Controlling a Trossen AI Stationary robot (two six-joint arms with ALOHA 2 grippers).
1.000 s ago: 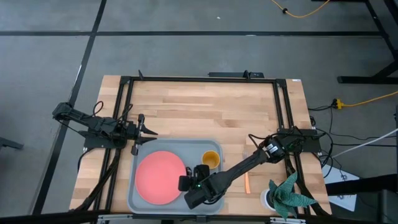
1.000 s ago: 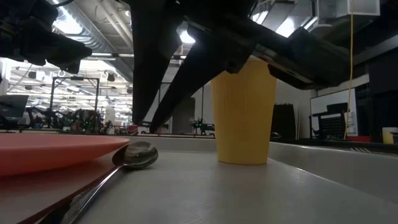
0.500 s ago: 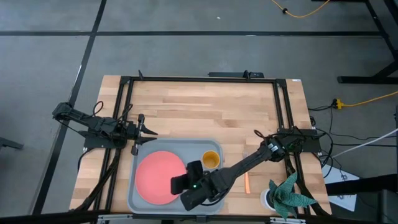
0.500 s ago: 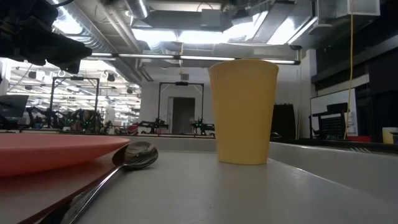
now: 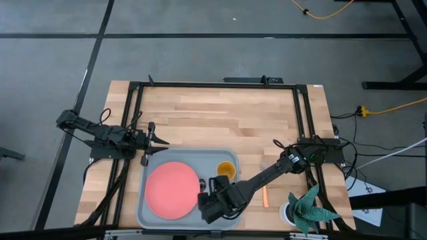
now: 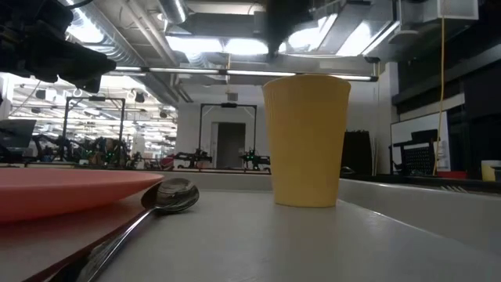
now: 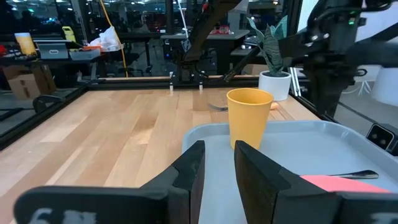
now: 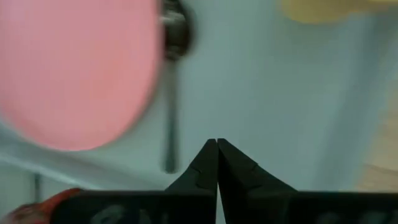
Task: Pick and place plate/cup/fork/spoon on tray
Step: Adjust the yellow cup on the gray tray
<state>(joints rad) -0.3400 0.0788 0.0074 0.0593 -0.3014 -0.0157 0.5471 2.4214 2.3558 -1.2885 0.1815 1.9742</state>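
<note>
One right end effector (image 8: 217, 149) closed above tray (image 5: 220, 157), beside spoon (image 8: 170, 93)

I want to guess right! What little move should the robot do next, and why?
Probably swing the right gripper, shut and empty above the grey tray, towards the orange-handled fork still lying on the wooden table. The coral-pink plate, yellow cup and dark spoon already sit on the tray.

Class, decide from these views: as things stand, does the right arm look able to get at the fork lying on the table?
Probably yes. The fork lies on bare wood just outside the tray, beside the right arm's forearm, nothing on it. The right gripper, shut and empty, hangs over the tray near the spoon.
</note>
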